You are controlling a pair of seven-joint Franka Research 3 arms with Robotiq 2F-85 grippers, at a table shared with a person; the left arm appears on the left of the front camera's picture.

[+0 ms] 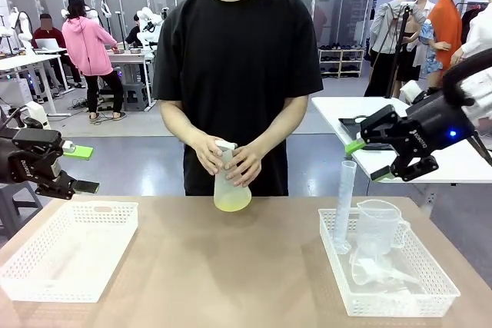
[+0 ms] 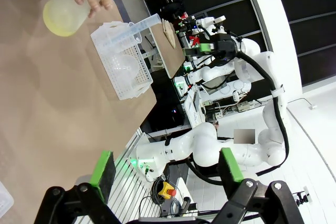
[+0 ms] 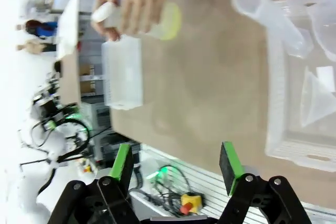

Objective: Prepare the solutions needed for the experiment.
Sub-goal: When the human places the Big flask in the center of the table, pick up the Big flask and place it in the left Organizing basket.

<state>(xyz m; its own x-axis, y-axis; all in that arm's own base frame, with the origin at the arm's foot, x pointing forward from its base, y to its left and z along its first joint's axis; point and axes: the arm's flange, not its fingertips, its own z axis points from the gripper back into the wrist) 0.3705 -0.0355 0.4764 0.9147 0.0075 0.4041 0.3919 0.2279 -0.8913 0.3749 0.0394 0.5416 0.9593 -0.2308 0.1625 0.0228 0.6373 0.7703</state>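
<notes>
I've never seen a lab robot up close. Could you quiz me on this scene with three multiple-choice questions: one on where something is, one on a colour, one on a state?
1. Where is the flask? A on the floor; B in the person's hands at the table's far side; C on a chair.
2. What colour is the liquid in it? A pale yellow; B blue; C red.
3. The left gripper and right gripper are: A both shut; B one shut; C both open, empty.
Answers: B, both hands wrap its neck; A, a yellowish layer shows through its base; C, the jaws stand apart with nothing between.
</notes>
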